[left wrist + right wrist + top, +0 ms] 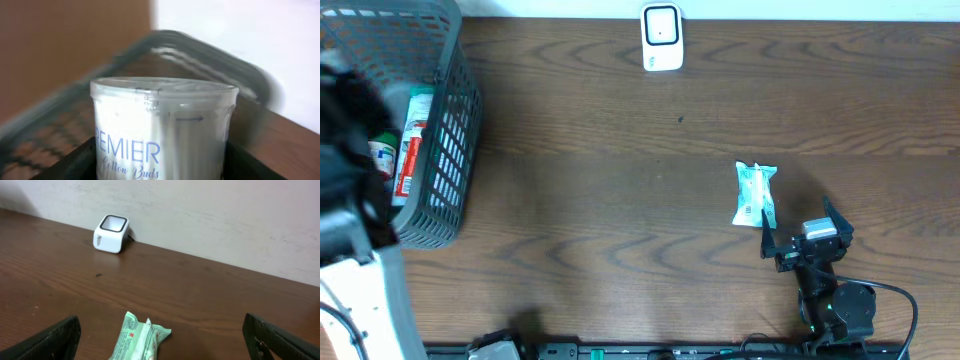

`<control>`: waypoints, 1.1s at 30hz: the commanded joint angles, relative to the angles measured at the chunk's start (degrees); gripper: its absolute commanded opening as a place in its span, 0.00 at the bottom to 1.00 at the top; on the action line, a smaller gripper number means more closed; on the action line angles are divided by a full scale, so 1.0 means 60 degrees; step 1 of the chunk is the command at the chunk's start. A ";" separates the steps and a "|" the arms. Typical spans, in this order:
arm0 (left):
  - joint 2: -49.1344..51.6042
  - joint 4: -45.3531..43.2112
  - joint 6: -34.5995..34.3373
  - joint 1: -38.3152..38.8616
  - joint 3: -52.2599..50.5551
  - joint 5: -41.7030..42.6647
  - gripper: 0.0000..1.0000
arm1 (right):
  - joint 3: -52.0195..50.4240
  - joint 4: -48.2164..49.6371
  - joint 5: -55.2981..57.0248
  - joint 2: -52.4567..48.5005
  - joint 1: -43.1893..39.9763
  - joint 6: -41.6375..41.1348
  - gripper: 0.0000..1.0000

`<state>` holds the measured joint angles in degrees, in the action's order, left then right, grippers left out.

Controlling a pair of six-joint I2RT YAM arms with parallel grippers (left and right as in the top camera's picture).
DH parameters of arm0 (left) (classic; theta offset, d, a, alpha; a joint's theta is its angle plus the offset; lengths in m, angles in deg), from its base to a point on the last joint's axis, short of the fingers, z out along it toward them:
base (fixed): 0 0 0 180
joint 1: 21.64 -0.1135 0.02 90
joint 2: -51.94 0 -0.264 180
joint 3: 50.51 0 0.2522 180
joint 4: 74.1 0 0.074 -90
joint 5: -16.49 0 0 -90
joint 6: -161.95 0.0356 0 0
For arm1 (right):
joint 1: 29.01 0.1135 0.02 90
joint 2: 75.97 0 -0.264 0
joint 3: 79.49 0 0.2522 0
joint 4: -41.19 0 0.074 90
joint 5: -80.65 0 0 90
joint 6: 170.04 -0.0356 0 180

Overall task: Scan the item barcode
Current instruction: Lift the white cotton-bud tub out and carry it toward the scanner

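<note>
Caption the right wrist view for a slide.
Open right gripper behind a green packet, white scanner by the far wall.

Basket (210,52) blurred; cotton buds tub (162,130) cut off at bottom edge

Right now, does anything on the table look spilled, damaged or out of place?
Nothing stands out. The green packet lies flat before the open right hand, the scanner sits upright at the far edge, and the basket stands upright with its items inside. The left hand grips a cotton buds tub, lid on.
</note>
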<state>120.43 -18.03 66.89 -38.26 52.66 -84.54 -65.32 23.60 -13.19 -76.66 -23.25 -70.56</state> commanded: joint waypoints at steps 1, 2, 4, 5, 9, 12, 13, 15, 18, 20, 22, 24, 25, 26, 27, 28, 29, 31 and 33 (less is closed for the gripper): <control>0.0066 0.0616 -0.1253 0.1789 0.0113 -0.0025 0.47 | -0.0015 -0.0033 -0.0015 0.0051 0.0055 0.0004 0.99; 0.0164 0.0929 -0.1723 0.2350 0.0113 -0.0025 0.46 | -0.0015 -0.0033 -0.0015 0.0051 0.0055 0.0004 0.99; 0.0506 0.1504 -0.2288 0.3362 0.0109 -0.0025 0.46 | -0.0015 -0.0033 -0.0015 0.0051 0.0055 0.0004 0.99; 0.0729 0.1763 -0.2506 0.3825 0.0102 -0.0025 0.46 | -0.0015 -0.0033 -0.0015 0.0051 0.0055 0.0004 0.99; 0.2047 0.2317 -0.3224 0.5621 -0.0091 -0.0018 0.46 | -0.0015 -0.0033 -0.0015 0.0051 0.0055 0.0004 0.99; 0.3370 0.2339 -0.3282 0.6685 -0.0171 -0.0018 0.46 | -0.0015 -0.0033 -0.0015 0.0051 0.0055 0.0004 0.99; 0.3807 0.2317 -0.3286 0.6965 -0.0171 0.0000 0.46 | -0.0015 -0.0033 -0.0015 0.0051 0.0055 0.0004 0.99; 0.4703 0.2193 -0.3319 0.7461 -0.0168 0.0189 0.46 | -0.0015 -0.0033 -0.0015 0.0051 0.0055 0.0004 0.99; 0.5956 0.1898 -0.3402 0.8051 -0.0168 0.1169 0.46 | -0.0015 -0.0033 -0.0015 0.0051 0.0055 0.0004 0.99; 0.6564 0.1650 -0.3432 0.8327 -0.0168 0.1657 0.46 | -0.0015 -0.0033 -0.0015 0.0051 0.0055 0.0004 0.99; 0.7085 0.1388 -0.3450 0.8564 -0.0168 0.1978 0.46 | -0.0015 -0.0033 -0.0015 0.0051 0.0055 0.0004 0.99; 0.7632 0.1126 -0.3537 0.8892 -0.0168 0.2350 0.46 | -0.0015 -0.0033 -0.0015 0.0051 0.0055 0.0004 0.99; 0.7752 0.1038 -0.3541 0.8998 -0.0168 0.2433 0.46 | -0.0015 -0.0033 -0.0015 0.0051 0.0055 0.0004 0.99; 0.7850 0.0947 -0.3570 0.9111 -0.0168 0.2521 0.46 | -0.0015 -0.0033 -0.0015 0.0051 0.0055 0.0004 0.99; 0.7898 0.0889 -0.3657 0.9216 -0.0171 0.2524 0.46 | -0.0015 -0.0033 -0.0015 0.0051 0.0055 0.0004 0.99; 0.7952 0.0805 -0.3679 0.9347 -0.0171 0.2517 0.46 | -0.0015 -0.0033 -0.0015 0.0051 0.0055 0.0004 0.99; 0.7967 0.0692 -0.3679 0.9471 -0.0171 0.2503 0.46 | -0.0015 -0.0033 -0.0015 0.0051 0.0055 0.0004 0.99; 0.7981 0.0430 -0.3723 0.9664 -0.0171 0.2484 0.46 | -0.0015 -0.0033 -0.0015 0.0051 0.0055 0.0004 0.99; 0.7981 0.0135 -0.3785 0.9854 -0.0171 0.2477 0.46 | -0.0015 -0.0033 -0.0015 0.0051 0.0055 0.0004 0.99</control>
<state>165.76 -16.55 45.29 19.09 52.72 -71.10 -65.32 23.62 -13.19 -76.66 -23.25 -70.56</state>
